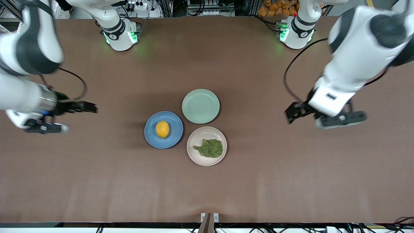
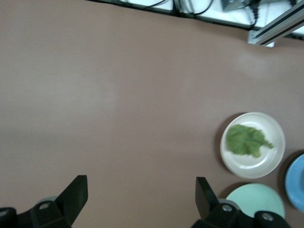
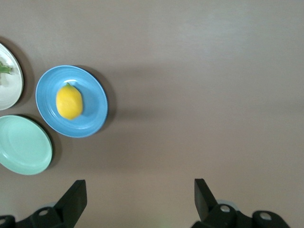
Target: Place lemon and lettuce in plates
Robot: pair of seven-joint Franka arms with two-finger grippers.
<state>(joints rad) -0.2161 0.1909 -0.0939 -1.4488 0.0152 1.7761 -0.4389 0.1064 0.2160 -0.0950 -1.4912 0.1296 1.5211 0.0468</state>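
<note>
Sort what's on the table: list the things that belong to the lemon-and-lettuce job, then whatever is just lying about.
Job: lemon in the blue plate; lettuce in the cream-white plate; left gripper and right gripper, both open and empty over bare table.
Lying about: mint-green plate, empty.

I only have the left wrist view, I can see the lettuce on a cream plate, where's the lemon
Observer: The lemon lies in the blue plate, beside the cream plate, toward the right arm's end.
Operator: Anything on the green one?
Observer: No, the mint-green plate holds nothing.
Operator: What's the right gripper doing?
Observer: The right gripper is open over bare table, off at its own end, apart from the plates.
</note>
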